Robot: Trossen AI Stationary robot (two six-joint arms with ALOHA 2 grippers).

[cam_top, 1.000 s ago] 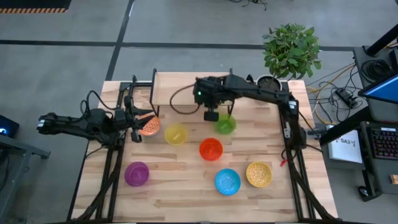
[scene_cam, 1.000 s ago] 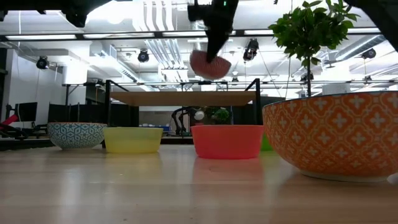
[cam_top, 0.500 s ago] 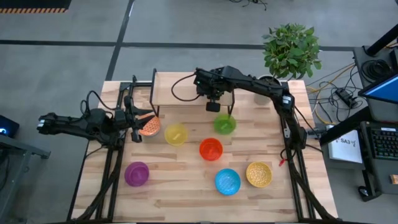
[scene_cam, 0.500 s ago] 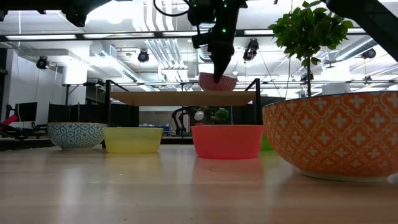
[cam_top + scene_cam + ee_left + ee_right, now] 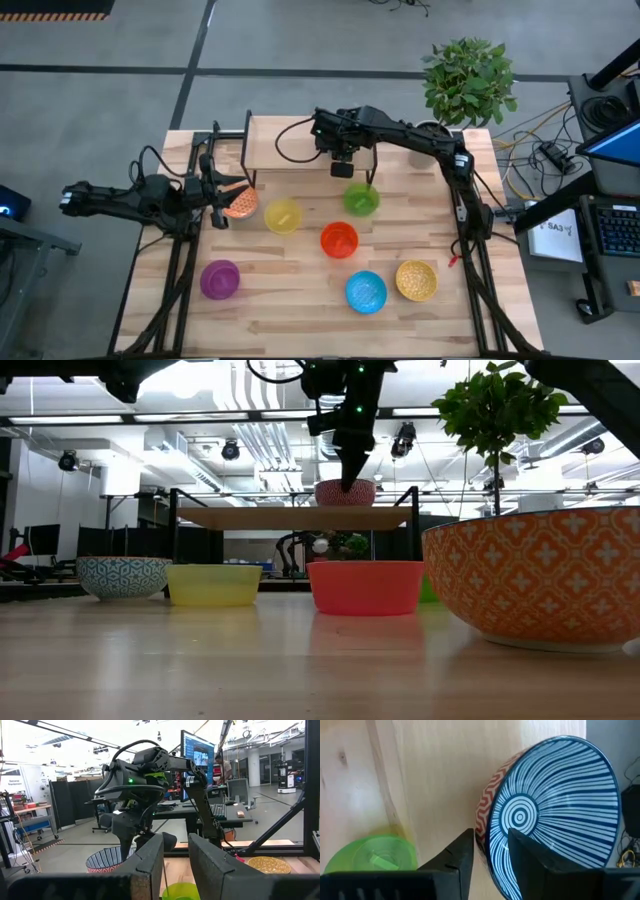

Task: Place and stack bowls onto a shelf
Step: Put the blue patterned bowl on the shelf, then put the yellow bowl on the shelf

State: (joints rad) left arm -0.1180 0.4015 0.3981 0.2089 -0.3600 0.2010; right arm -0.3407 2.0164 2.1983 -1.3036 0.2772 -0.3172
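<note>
My right gripper (image 5: 341, 165) is over the shelf (image 5: 285, 140), letting go of a bowl (image 5: 345, 492) that is red zigzag outside and blue-and-white striped inside (image 5: 555, 810). The bowl stands upright on the shelf's wooden plank (image 5: 290, 517), toward its right end in the low view. In the high view the gripper hides the bowl. My left gripper (image 5: 222, 190) waits at the table's left, beside the orange bowl (image 5: 240, 203). Its fingers (image 5: 150, 862) are a narrow gap apart with nothing between them. My right gripper straddles the bowl's rim (image 5: 490, 840), with one finger (image 5: 520, 852) inside the bowl and one (image 5: 462, 852) on the outer red wall. The fingers come from above, pointing down (image 5: 350, 475). The bowl sits level with its base on the shelf's plank.
On the table in front of the shelf lie yellow (image 5: 283, 215), green (image 5: 361, 200), red (image 5: 338, 240), purple (image 5: 219, 279), blue (image 5: 365, 292) and speckled yellow (image 5: 415, 280) bowls. A potted plant (image 5: 468, 80) stands at the far right corner. The shelf's left part (image 5: 265, 135) is bare.
My right gripper has gone toward the table's far edge and down, carrying the striped bowl from above the table to the shelf. The bowl hung tilted above the plank a second ago and now stands level on it. The gripper is now letting go of the rim.
</note>
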